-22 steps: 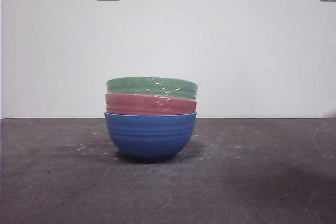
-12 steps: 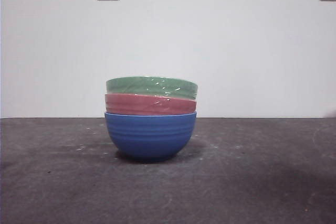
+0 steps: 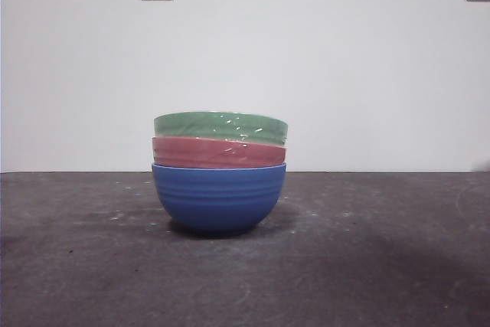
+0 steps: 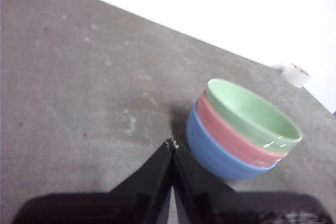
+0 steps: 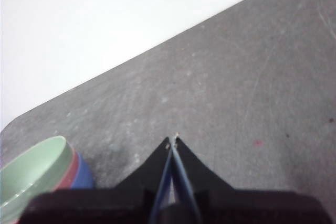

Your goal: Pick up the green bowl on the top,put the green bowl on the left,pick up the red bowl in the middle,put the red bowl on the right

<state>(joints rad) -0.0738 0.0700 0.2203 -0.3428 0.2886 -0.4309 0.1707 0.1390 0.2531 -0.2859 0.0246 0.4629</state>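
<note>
The green bowl is nested atop the red bowl at the surface's centre, right of the pressed-together jaws in the left wrist view, left of them in the right wrist view. Rigid, smooth, probably breakable; its rim is best pinched.

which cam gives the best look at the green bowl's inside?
Left wrist view: the green bowl shows its whole open interior, nested on the red bowl. Front view shows only its outer band above the stack; right wrist view catches part of it at the frame edge.
</note>
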